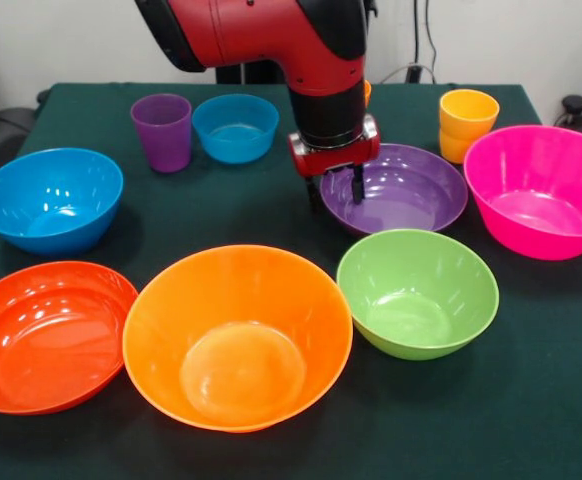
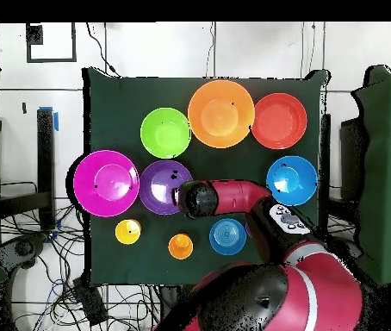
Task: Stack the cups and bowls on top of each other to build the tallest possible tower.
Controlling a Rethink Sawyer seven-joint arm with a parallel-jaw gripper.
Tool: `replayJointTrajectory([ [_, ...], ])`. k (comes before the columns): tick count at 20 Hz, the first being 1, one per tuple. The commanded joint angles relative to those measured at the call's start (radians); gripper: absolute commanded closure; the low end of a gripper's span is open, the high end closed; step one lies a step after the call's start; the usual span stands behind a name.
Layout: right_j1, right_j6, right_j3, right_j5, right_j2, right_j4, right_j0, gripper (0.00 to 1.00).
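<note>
All bowls stand apart on the table, with no stack in view. My gripper (image 1: 336, 190) is open and low at the right rim of the purple bowl (image 1: 403, 190), one finger outside the rim and one inside. The pink bowl (image 1: 541, 190) is left of it and the green bowl (image 1: 416, 290) is in front. The large orange bowl (image 1: 236, 335), red-orange bowl (image 1: 46, 335), blue bowl (image 1: 51, 198) and small blue bowl (image 1: 235, 127) lie to the right. The purple cup (image 1: 161, 130) and yellow cup (image 1: 466, 120) stand upright. The orange cup (image 2: 180, 246) shows in the overhead view.
The dark green table (image 1: 531, 400) has edges close behind the cups. In the overhead view my arm (image 2: 233, 196) reaches over the table to the purple bowl (image 2: 160, 186) and hides the gripper. Cables lie on the floor around the table.
</note>
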Motion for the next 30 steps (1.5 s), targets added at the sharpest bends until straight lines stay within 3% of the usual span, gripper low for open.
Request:
replayJointTrajectory([
  [1, 0.099, -0.020, -0.093, -0.076, 0.016, -0.092, -0.030, 0.00],
  [2, 0.101, -0.024, -0.087, -0.097, 0.028, -0.097, -0.041, 0.00],
  [3, 0.102, -0.026, -0.086, -0.091, 0.034, -0.094, -0.046, 1.00],
  [16, 0.104, -0.018, -0.086, -0.118, 0.048, -0.111, -0.055, 1.00],
  [21, 0.086, 0.024, -0.092, -0.126, 0.002, -0.114, -0.012, 1.00],
  [30, 0.059, -0.029, -0.099, -0.040, 0.012, -0.102, -0.048, 1.00],
])
